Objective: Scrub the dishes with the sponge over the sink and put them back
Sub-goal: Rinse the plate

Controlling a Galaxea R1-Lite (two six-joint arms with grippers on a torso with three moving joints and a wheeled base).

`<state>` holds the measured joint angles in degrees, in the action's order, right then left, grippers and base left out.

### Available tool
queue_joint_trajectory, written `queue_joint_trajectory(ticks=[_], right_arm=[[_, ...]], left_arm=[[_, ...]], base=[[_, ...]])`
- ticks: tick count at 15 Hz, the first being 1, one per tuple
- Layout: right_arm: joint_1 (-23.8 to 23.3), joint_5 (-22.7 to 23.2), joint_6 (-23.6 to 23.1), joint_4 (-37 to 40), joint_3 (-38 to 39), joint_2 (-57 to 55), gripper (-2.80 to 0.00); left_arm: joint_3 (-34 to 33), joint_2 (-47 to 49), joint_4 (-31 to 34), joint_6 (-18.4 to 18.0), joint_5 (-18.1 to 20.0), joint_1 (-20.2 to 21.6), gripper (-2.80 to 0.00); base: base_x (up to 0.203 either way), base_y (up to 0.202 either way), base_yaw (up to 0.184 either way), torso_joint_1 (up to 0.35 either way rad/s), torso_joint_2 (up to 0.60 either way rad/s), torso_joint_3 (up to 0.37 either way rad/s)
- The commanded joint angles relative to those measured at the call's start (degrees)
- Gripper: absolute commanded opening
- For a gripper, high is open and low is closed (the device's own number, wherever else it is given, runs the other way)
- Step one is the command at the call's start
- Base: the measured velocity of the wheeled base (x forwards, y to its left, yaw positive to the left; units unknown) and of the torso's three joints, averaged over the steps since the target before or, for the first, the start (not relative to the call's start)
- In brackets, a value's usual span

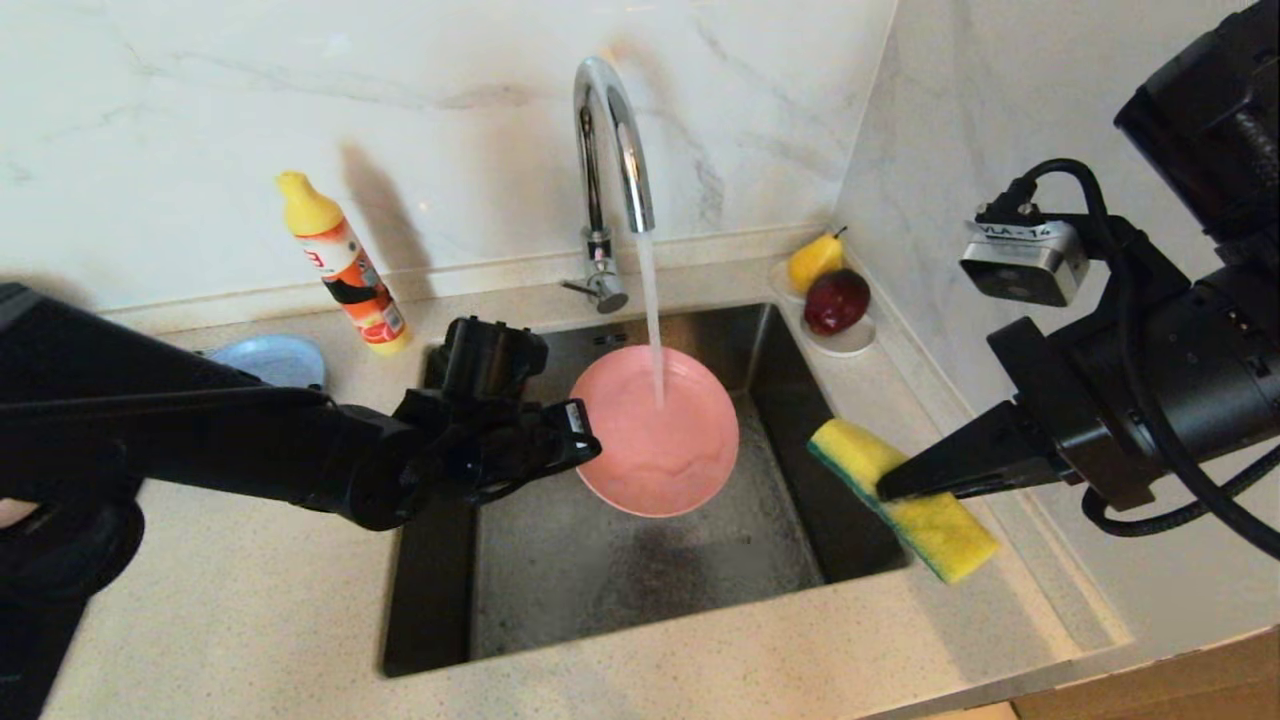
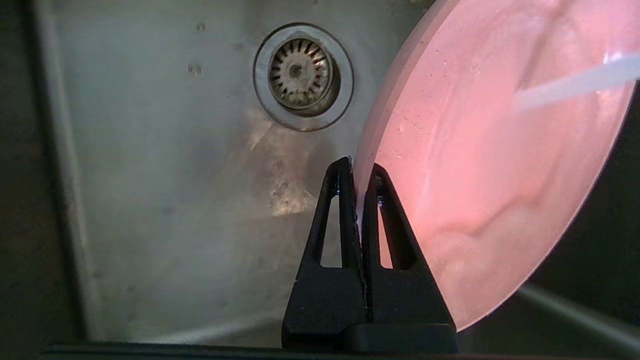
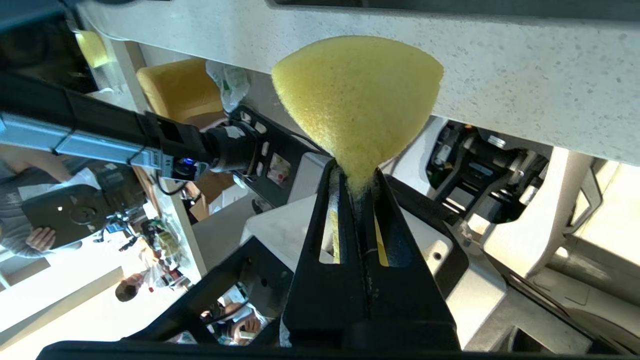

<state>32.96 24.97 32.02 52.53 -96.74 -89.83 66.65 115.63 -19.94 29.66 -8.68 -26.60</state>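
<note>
Here left gripper [image 2: 357,175] jaws clamp the pink plate [image 1: 655,430] under running water; right gripper [image 1: 890,490] jaws pinch the sponge [image 1: 905,500].

Plates you had in view: two, a pink plate [image 1: 655,432] and a blue-grey plate [image 1: 270,357]
Sponges: one, the sponge [image 1: 905,500]
Bottles: one, a detergent bottle [image 1: 342,264]
Fruit: two, a pear [image 1: 815,260] and a dark red fruit [image 1: 837,301]
Saucers: one, a white saucer [image 1: 850,342]
Taps: one, the faucet [image 1: 610,150]

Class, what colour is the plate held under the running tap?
Pink; the plate shows best in the head view.
</note>
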Motion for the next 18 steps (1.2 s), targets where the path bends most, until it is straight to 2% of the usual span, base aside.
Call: queue_joint_trajectory(ticks=[1,5,8,14,18], right_arm=[[-0.09,0.17,-0.02,0.21,1.20,0.27,-2.80],[-0.09,0.17,-0.12,-0.46,2.24,-0.26,-2.80],[-0.09,0.12,-0.12,-2.61,3.85,-0.26,-2.80],[-0.35,0.08,-0.12,-3.43,5.14,-1.31,-2.80],[-0.53,-0.01,-0.03,-3.49,5.80,-2.45,-2.80]], left_arm=[[2.34,2.59,0.39,0.14,-0.02,-0.20,-2.80],[2.52,2.76,0.43,0.13,-0.02,-0.29,-2.80],[-0.05,0.57,0.27,-1.09,-0.73,0.62,-2.80],[-10.35,-15.21,-0.93,-11.10,-5.11,7.94,-2.80],[-16.63,-26.33,-3.48,-17.33,-5.99,12.42,-2.80]], base=[[0.000,0.000,0.000,0.000,0.00,0.000],[0.000,0.000,0.000,0.000,0.00,0.000],[0.000,0.000,0.000,0.000,0.00,0.000],[0.000,0.000,0.000,0.000,0.00,0.000],[0.000,0.000,0.000,0.000,0.00,0.000]])
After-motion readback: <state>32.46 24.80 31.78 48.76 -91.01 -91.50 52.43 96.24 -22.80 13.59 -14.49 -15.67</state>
